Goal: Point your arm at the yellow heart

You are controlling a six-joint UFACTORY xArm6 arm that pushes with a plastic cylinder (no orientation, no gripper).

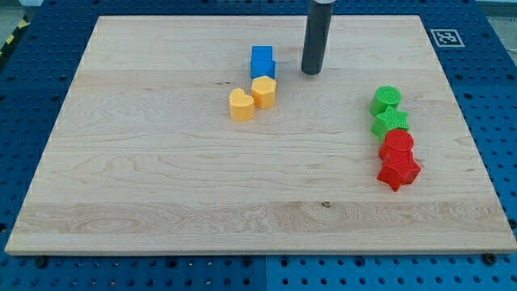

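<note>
surface: We work on a pale wooden board (pixel 161 186) set on a blue perforated bench (pixel 32 48); a small black-and-white tag (pixel 444 37) sits at the board's corner at about 2 o'clock from its centre.

yellow heart: It lies at (pixel 241 106), a little toward 11 o'clock from the board's centre, touching or all but touching the yellow block at its 2 o'clock.

heart's heading: As we read it, the two lobes face about 1 o'clock and the point faces about 7 o'clock, so its long axis runs roughly 1 to 7; the outline is small, so we hold this loosely.

yellow block: A second yellow piece (pixel 263 91), its shape unclear, perhaps six-sided, sits between the heart and the blue one.

blue block: A blue cube-like block (pixel 262 61) stands at 12 o'clock of that yellow piece, just beside it.

our tip: Our tip (pixel 311 73) rests near the blue block at its 3 o'clock, and at about 2 o'clock from the heart, apart from it.

end effector: A plain dark rod; it has nothing to open or close and holds nothing.

green blocks: Two green pieces (pixel 386 99) (pixel 390 122) are stacked in line, well apart at 3 o'clock.

red blocks: A red round block (pixel 397 144) and a red star (pixel 399 171) continue that line.

progress: We judge the task partly done; the tip is in the heart's neighbourhood but must close toward 8 o'clock, past the other yellow block.
</note>
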